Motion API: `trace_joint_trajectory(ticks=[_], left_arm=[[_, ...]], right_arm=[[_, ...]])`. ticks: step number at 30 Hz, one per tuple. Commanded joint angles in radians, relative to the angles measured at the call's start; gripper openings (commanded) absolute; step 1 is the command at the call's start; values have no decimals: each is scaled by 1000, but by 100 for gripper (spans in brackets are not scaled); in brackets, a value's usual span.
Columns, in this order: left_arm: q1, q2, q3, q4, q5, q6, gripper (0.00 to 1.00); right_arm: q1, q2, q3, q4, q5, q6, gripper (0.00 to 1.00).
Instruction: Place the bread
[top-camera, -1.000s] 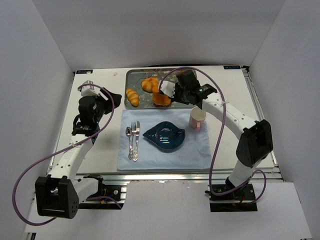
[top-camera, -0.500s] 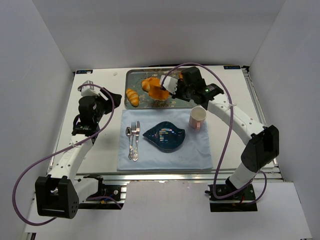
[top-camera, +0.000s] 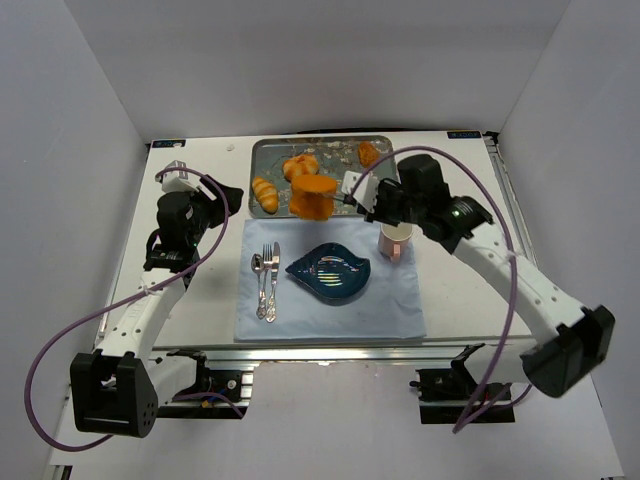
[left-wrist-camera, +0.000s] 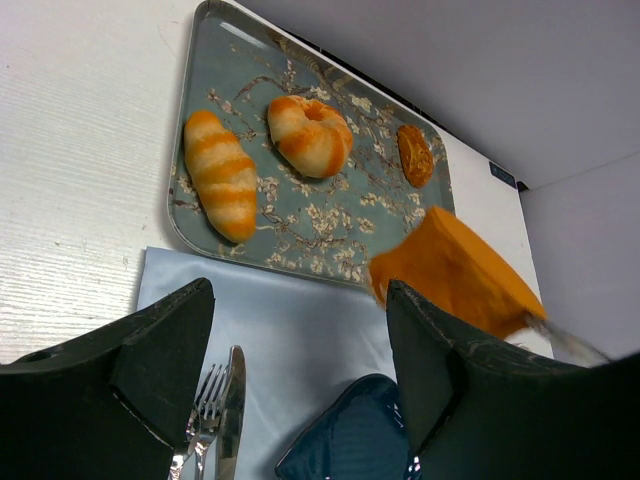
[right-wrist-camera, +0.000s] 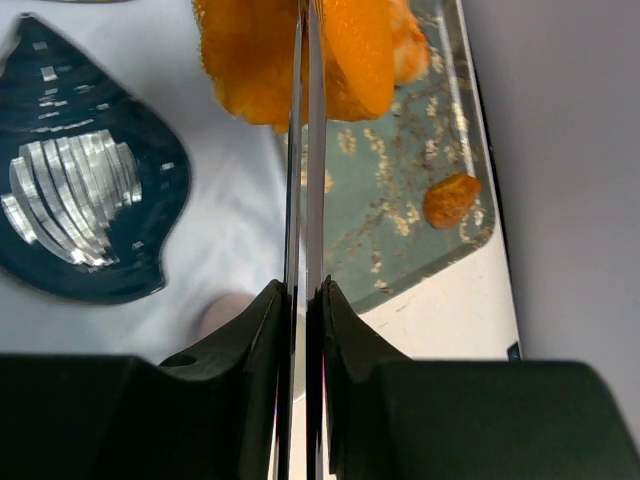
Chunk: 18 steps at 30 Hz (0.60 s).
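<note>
pale blue cloth (top-camera: 400, 300) lay nearest the arm bases on the white table (top-camera: 470, 180), carrying silver cutlery (top-camera: 266, 282) on its left side and a dark blue leaf-shaped dish (top-camera: 328, 272) at its middle. a pink mug (top-camera: 396, 240) stood upright beyond the dish, towards the cloth's far right corner. out to the left, over bare table, the left gripper (left-wrist-camera: 300, 300) hung with its jaws spread wide and nothing between them. the right gripper (right-wrist-camera: 303, 300) reached in from the right past the mug, its jaws drawn almost together; two thin metal strips (right-wrist-camera: 305, 180) ran forward from between them and pinched the bread (top-camera: 312, 196). the bread hung tilted and off the surface, over the line where the cloth's far edge met the near rim of the patterned metal tray (top-camera: 335, 150), apart from the dish. on the tray lay a striped roll (top-camera: 265, 194) at the left, a scored bun (top-camera: 299, 166) beyond it, and a small brown piece (top-camera: 369, 153) near the far right corner.
</note>
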<state>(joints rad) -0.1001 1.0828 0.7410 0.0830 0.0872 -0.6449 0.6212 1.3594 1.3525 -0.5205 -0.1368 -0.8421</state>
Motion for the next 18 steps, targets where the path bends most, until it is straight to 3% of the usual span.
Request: trace_joint_trajectory(ticks=[1, 4, 18], left_arm=[[-3, -20, -5, 14, -1, 1, 79], [-3, -15, -3, 15, 2, 2, 79], [-3, -17, -11, 18, 11, -4, 79]], right_arm=[[-5, -120, -76, 28, -109, -26, 0], [-5, -222, -141, 10, -139, -52, 0], [-3, -365, -349, -13, -103, -97, 0]])
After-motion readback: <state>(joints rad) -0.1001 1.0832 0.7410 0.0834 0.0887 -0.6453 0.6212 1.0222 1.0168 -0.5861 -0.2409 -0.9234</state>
